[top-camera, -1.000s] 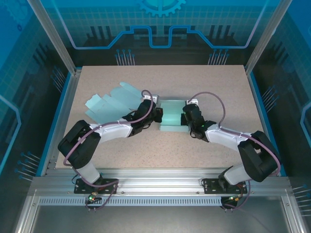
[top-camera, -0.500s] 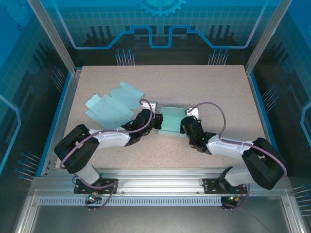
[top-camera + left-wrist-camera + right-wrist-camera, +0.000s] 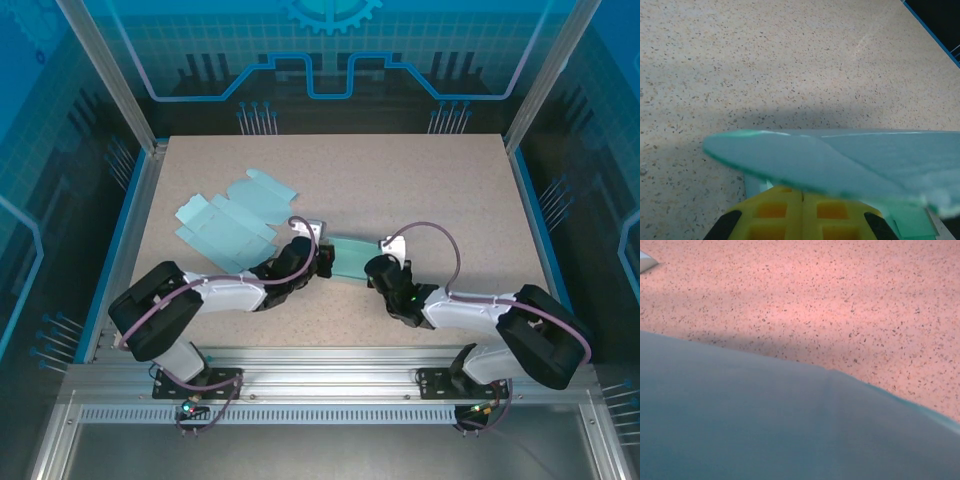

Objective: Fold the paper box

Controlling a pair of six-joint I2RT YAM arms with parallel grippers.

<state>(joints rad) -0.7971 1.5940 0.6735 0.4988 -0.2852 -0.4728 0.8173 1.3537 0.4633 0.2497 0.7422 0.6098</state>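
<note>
Paper box (image 3: 350, 258) lies low over the speckled table (image 3: 420, 170), a little toward the front and about in the middle, between the two grippers. The table is the biggest thing in the top view. On its left part lies a flat unfolded teal sheet (image 3: 235, 215), apart from the box, with its near edge partly covered by the left arm (image 3: 220, 290). The right arm (image 3: 480, 305) reaches in from the other side.

From above the box looks like a small teal strip, a little slanted, and both its ends are hidden under the grippers. The left gripper (image 3: 322, 258) is clenched on its left end. In the left wrist view a teal flap (image 3: 840, 160) covers the tips of the yellow fingers (image 3: 772, 212), which stand pressed together.

The right gripper (image 3: 375, 268) is clamped on the right end. In the right wrist view the box (image 3: 765, 430) is blurred and very close, so the fingers are covered. A pale corner (image 3: 645, 260) at the upper left is cut off, and I cannot tell what it is.
</note>
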